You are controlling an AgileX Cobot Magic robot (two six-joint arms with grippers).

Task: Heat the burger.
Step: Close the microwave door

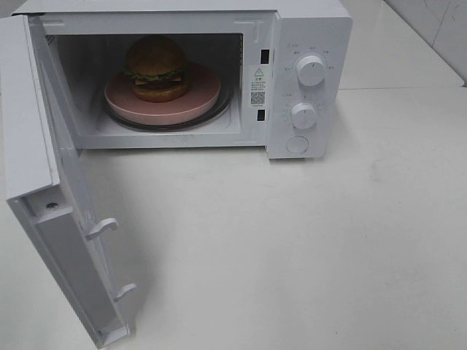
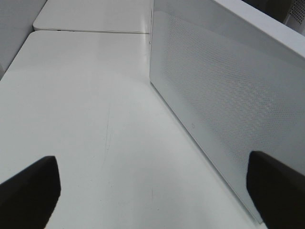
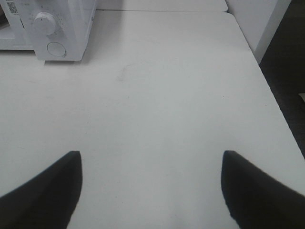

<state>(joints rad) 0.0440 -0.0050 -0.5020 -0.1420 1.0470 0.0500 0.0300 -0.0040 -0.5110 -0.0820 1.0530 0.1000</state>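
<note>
The left gripper (image 2: 152, 191) stands wide open over the table (image 2: 86, 95), gripping nothing, beside the open door (image 2: 219, 90) of the microwave (image 1: 310, 29). The right gripper (image 3: 151, 191) is spread wide too, with nothing between its fingers, above the table. The burger (image 1: 156, 67) sits on a pink plate (image 1: 201, 98) inside the microwave. A sticker (image 1: 257, 85) beside the cavity bears a warning triangle and a QR code. Its text and the marks round the knobs (image 1: 311, 70) are too small to read.

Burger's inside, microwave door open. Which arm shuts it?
Left, probably. The left gripper is open and right beside the door, on its outer face. The right gripper hangs over the table on the dials side, away from the door.
</note>
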